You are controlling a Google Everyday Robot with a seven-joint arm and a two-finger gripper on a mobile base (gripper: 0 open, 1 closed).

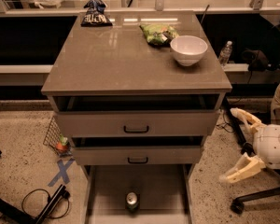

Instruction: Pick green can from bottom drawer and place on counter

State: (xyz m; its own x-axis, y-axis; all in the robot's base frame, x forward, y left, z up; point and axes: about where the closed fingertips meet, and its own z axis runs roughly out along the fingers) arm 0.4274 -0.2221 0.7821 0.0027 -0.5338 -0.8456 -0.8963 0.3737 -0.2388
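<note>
The green can (132, 201) stands upright on the pale floor of the open bottom drawer (107, 190), near its front edge; its silver top faces up. The counter (126, 55) is the glossy grey-brown top of the cabinet. My gripper (232, 145) is at the right edge of the view, beside the cabinet at about the height of the middle drawers. Its two pale fingers (242, 117) are spread wide apart and hold nothing. It is well to the right of the can and above it.
On the counter are a white bowl (189, 49), a green snack bag (157, 33) and a dark blue snack bag (95, 13). A clear bottle (225, 53) stands behind the cabinet at right. A chair base (256, 199), cables (42, 204) and a wire basket (55, 136) are on the floor.
</note>
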